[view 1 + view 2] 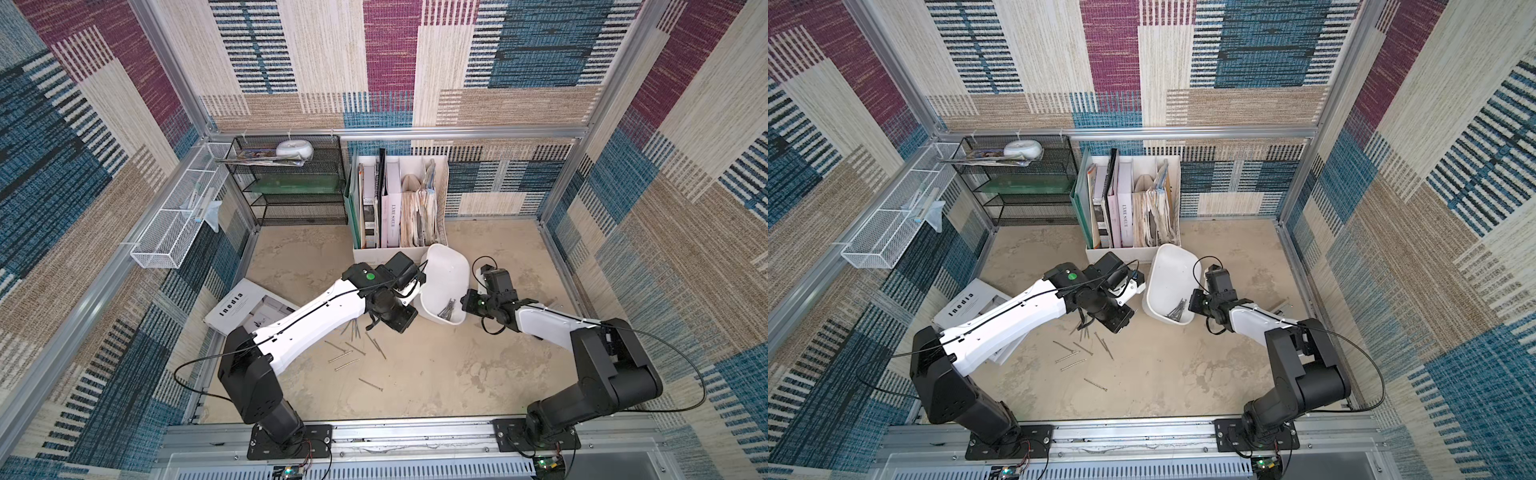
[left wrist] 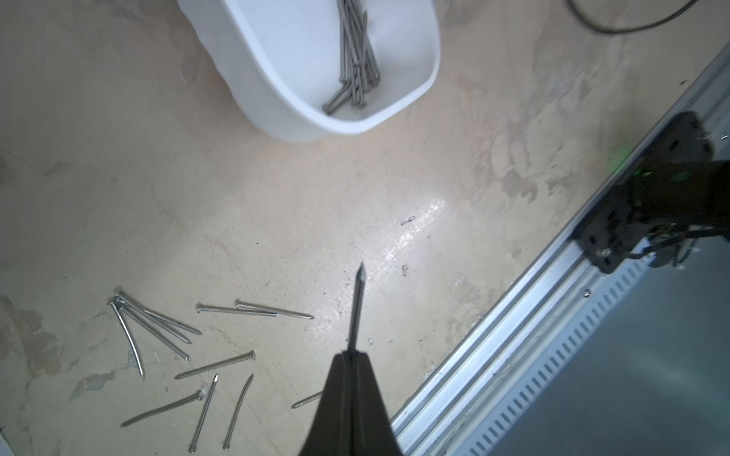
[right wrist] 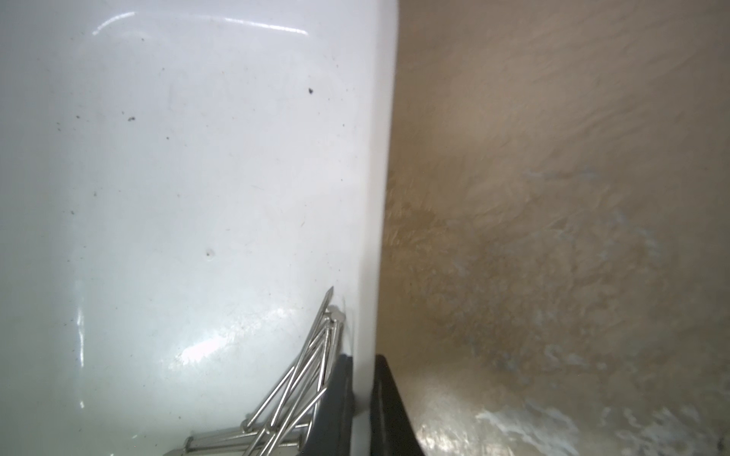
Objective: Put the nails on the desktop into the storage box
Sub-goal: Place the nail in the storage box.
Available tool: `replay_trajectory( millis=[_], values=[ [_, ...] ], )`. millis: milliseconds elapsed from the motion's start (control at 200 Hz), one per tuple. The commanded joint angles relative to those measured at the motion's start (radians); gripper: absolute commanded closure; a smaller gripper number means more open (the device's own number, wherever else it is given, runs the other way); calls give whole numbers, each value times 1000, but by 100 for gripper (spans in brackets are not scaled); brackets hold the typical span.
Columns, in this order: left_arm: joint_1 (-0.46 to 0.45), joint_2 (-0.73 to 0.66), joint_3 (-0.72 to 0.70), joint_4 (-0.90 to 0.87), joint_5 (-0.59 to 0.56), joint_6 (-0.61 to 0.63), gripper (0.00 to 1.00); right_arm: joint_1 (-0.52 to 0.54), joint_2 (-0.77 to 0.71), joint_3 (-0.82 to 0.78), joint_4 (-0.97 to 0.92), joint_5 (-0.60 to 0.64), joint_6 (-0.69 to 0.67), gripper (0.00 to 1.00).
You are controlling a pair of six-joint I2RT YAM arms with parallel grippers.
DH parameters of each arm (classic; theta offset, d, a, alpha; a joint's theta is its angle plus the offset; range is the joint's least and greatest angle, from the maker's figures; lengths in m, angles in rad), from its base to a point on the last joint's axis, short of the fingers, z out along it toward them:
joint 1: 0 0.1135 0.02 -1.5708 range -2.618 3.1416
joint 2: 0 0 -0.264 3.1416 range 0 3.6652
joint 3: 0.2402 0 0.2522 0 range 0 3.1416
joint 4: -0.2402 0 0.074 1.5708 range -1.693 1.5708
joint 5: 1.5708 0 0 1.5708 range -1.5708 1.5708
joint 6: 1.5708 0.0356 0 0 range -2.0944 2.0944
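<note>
My left gripper [image 2: 349, 357] is shut on a single nail [image 2: 357, 304], which sticks straight out beyond the fingertips above the desktop [image 2: 395, 177]. Several loose nails [image 2: 158, 327] lie scattered on the desktop beside it, and they show in both top views [image 1: 349, 353] [image 1: 1077, 353]. The white storage box [image 1: 442, 270] [image 2: 276, 59] stands just beyond. Several nails [image 1: 448, 309] [image 2: 355, 59] are bunched at its near end. My right gripper [image 3: 363, 363] is shut on the box's side wall [image 3: 197, 158], one finger inside next to the nails [image 3: 308, 367] and one outside.
A white file holder [image 1: 399, 208] full of books stands right behind the box. A black mesh shelf [image 1: 291, 183] is at the back left and a white wire basket [image 1: 174, 216] hangs on the left wall. A magazine [image 1: 245, 307] lies under my left arm. The metal rail [image 1: 415, 432] runs along the front.
</note>
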Motion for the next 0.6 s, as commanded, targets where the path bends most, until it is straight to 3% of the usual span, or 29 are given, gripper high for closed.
replay_trajectory(
  millis=[0,150,366,596],
  values=[
    [-10,-3,89,-8,68,-99,100,11,16,6,-19,56,-15,100],
    [-18,83,248,-8,96,-207,100,22,29,6,-15,62,-12,100],
    [-35,343,448,-10,96,-307,100,45,17,2,-9,97,2,100],
    [6,491,454,1,1,-381,100,61,-38,-22,-4,133,2,100]
  ],
)
